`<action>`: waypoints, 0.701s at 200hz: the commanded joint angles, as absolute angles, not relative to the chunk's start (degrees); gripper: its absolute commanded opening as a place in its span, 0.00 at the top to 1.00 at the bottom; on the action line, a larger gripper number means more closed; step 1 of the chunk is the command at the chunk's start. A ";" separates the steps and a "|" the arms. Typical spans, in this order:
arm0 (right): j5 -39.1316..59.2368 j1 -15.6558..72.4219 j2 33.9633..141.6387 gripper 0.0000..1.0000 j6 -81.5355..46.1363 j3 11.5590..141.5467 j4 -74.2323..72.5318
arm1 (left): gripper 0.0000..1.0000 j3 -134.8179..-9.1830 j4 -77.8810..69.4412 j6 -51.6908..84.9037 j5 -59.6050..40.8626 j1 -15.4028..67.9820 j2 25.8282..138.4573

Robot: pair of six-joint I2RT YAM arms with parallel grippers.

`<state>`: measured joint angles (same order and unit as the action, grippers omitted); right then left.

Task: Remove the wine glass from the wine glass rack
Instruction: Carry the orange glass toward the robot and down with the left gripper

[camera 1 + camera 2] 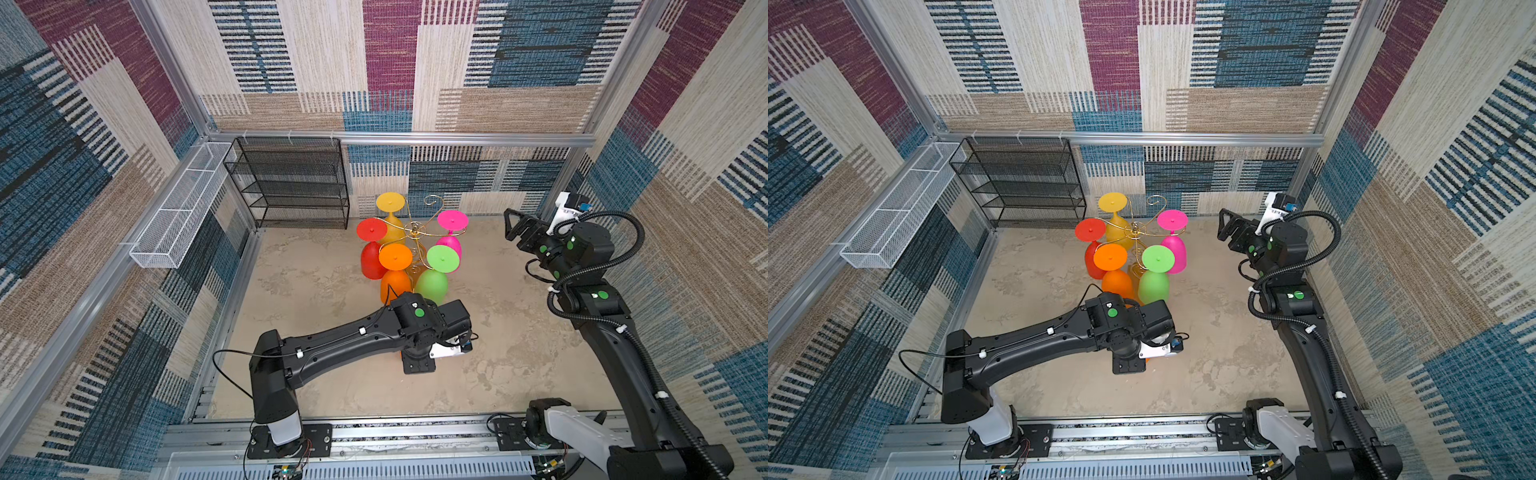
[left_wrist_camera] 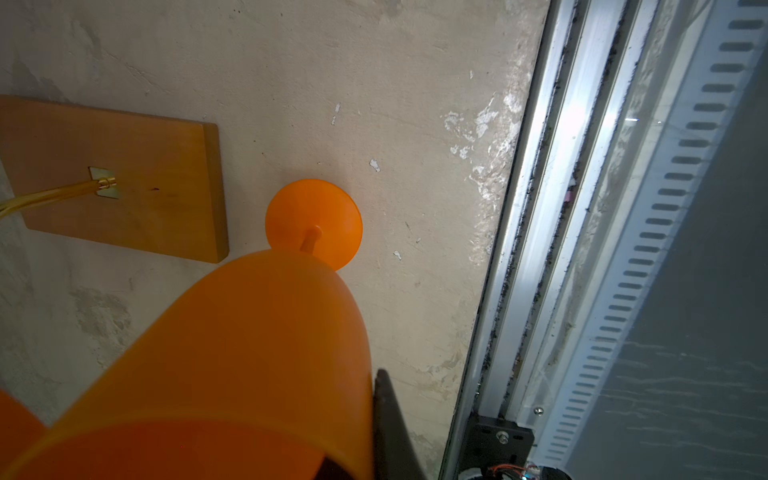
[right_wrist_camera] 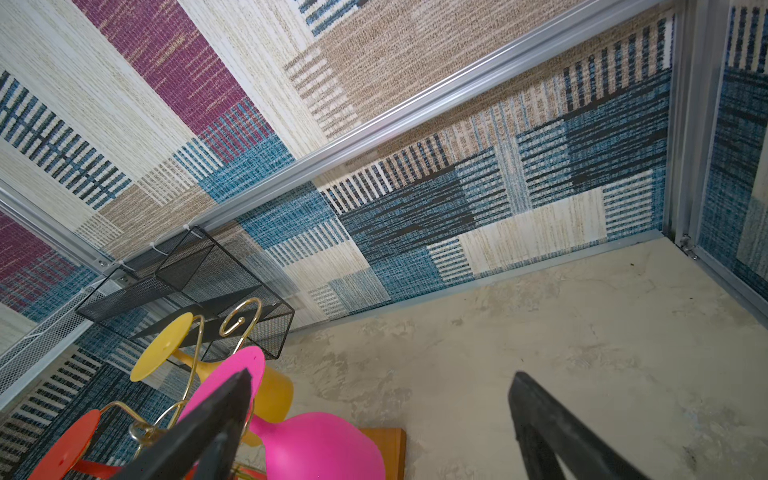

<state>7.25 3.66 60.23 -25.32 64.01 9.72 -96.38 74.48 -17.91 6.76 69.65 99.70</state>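
Fig. The orange wine glass off the wine glass rack, upright in the left gripper.
I see the left claw pinching the bowl's wall at the rim end, one black finger outside it; the foot lies just beside a corner of the rack's wooden base, and whether it touches the table I cannot tell. The right gripper hangs spread wide and empty to the right of the rack, near the pink glass.
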 commanded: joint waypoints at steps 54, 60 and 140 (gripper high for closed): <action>8.64 3.42 59.48 0.03 -25.32 63.18 7.92 | 1.00 -96.00 76.82 -18.47 3.05 69.44 102.77; 8.63 3.41 59.42 0.03 -25.31 63.11 7.92 | 1.00 -96.08 77.02 -18.37 3.15 69.39 103.12; 9.23 3.25 58.80 0.03 -25.05 62.40 7.73 | 0.85 -96.15 77.35 -17.41 3.78 68.78 104.07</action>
<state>8.43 3.25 59.13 -25.30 62.59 9.65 -95.79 76.34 -18.09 4.10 68.86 104.33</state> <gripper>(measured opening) 0.970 0.097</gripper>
